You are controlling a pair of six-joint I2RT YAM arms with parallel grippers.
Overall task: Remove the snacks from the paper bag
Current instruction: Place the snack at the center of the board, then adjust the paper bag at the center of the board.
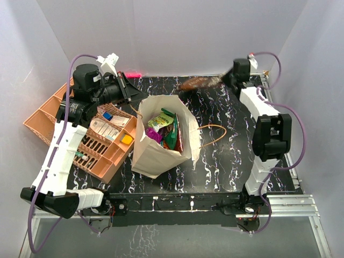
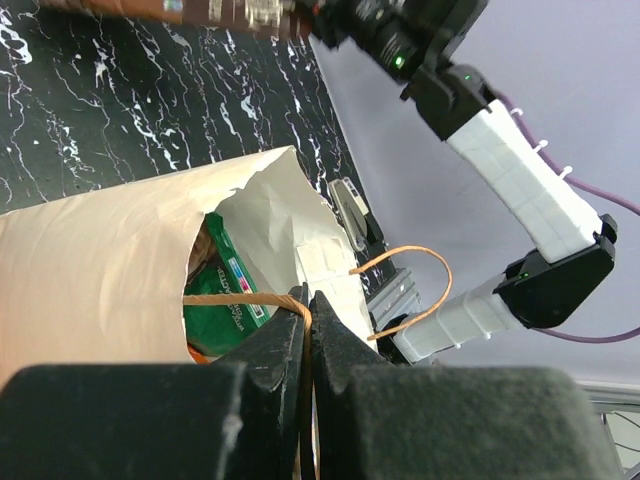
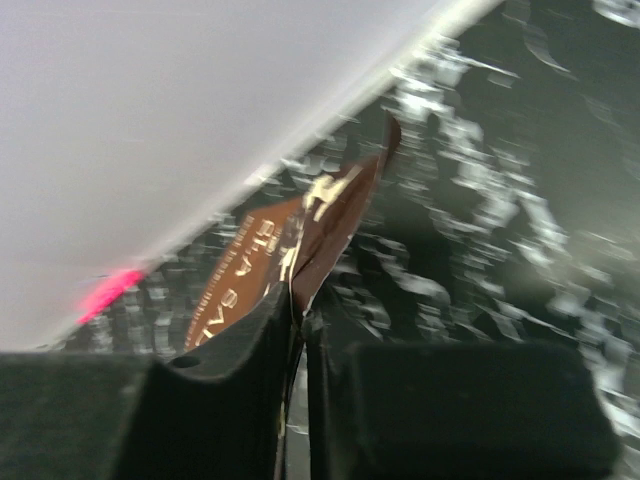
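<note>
The cream paper bag (image 1: 156, 153) stands mid-table with its mouth open, and it also shows in the left wrist view (image 2: 100, 260). Green (image 1: 171, 131), yellow-green (image 1: 159, 120) and purple (image 1: 154, 134) snack packets lie inside. My left gripper (image 2: 308, 300) is shut on the bag's near tan handle (image 2: 240, 298) at the bag's upper left rim (image 1: 134, 105). My right gripper (image 3: 298, 300) is shut on the dark-brown pouch (image 3: 285, 250), held blurred over the table's far edge (image 1: 201, 83). The bag's other handle (image 1: 215, 134) hangs to the right.
An orange compartment tray (image 1: 97, 134) with small boxes sits left of the bag under my left arm. A pink object (image 1: 134, 74) lies at the far edge by the back wall. Black marbled table (image 1: 231, 156) surrounds the bag.
</note>
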